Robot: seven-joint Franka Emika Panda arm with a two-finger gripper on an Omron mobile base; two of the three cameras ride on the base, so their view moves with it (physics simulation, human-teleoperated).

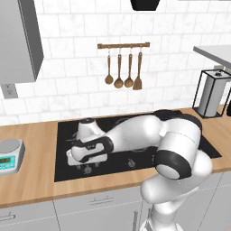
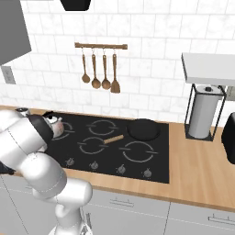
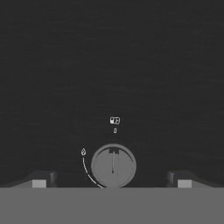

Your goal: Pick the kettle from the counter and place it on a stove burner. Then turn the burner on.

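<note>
Small shiny silver kettle w/ black lid knob [image 2: 58, 124] sits on the black glass cooktop [image 2: 151, 158], at its far-left ring outline, mostly hidden behind the white arm in right base view. Two-finger gripper [image 3: 112, 181] hangs low over the cooktop's front-left edge, fingers [image 3: 41, 180] spread wide w/ nothing between them, straddling a round grey burner knob [image 3: 113, 166] at 6 o'clock in hand view. Small white flame mark at the knob's 10 o'clock. Black frying pan w/ wooden handle [image 2: 142, 129] at cooktop's 1 o'clock. Grey digital scale [image 1: 10, 155] on light wood-grain counter [image 1: 34, 135], at 9 o'clock from the cooktop.
</note>
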